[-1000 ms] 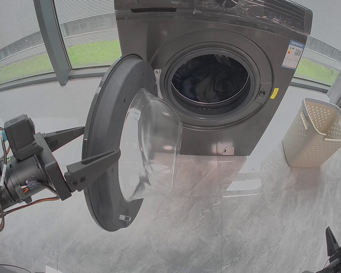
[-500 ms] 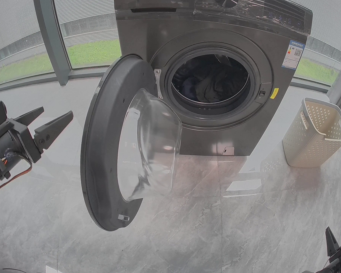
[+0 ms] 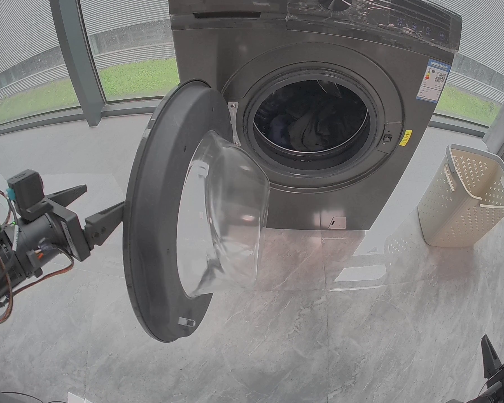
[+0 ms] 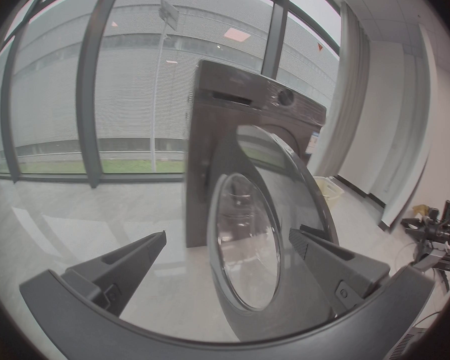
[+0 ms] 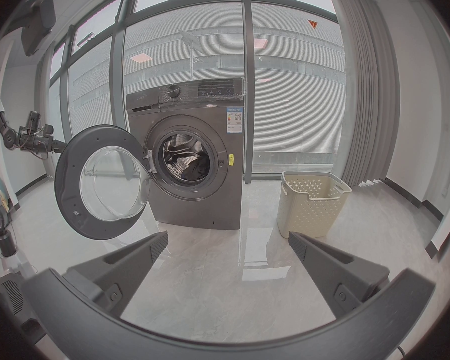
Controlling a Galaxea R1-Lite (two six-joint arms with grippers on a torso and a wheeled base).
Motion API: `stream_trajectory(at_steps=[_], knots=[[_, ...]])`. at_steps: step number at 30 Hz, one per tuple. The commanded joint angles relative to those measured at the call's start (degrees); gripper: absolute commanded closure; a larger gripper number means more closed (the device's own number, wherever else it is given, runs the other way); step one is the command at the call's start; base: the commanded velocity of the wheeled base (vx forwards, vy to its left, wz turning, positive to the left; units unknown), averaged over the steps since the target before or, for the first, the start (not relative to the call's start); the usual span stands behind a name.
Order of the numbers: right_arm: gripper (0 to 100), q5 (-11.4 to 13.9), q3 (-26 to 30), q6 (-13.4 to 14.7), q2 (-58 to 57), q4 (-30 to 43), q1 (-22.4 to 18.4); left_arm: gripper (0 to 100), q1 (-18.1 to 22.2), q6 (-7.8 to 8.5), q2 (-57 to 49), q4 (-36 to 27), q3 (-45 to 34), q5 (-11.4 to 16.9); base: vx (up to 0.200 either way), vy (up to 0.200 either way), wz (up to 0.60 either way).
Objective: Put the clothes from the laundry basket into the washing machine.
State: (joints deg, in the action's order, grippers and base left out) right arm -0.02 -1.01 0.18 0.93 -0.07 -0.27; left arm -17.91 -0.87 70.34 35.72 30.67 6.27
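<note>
My left fingers (image 3: 107,216), spread wide and empty, have returned beside the door (image 3: 162,197); clothes (image 3: 313,121) are inside; closing it likely comes next.

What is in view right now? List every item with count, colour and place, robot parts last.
washing machine: one, dark grey, on the floor in front of the window wall
door: one, dark grey rim with a clear bowl, swung open towards the robot's left
clothes: a dark heap, count unclear, inside the drum
laundry basket: one, cream, on the floor to the machine's right
floor: grey marbled tiles
window wall: glass with grey frames, behind the machine
curtain: one, grey, far right
left tool: black, open, at the door's outer edge
right tool: black, open, low on the right, away from the basket
</note>
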Motion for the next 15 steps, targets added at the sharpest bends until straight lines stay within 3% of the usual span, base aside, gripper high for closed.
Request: stream_trajectory(at_steps=[1, 15], knots=[[0, -0.06, 1.01, -0.01, -0.49, -0.01, 0.00, 0, -4.68, -0.28, 5.77, 1.20, 0.62, 0.24, 0.000, 0.000, 0.00], [0, -0.06, 1.01, 0.08, -0.49, -0.01, 0.00, 0, -13.03, -0.54, 17.38, 9.55, 7.82, -1.17, 0.000, 0.000, 0.00]])
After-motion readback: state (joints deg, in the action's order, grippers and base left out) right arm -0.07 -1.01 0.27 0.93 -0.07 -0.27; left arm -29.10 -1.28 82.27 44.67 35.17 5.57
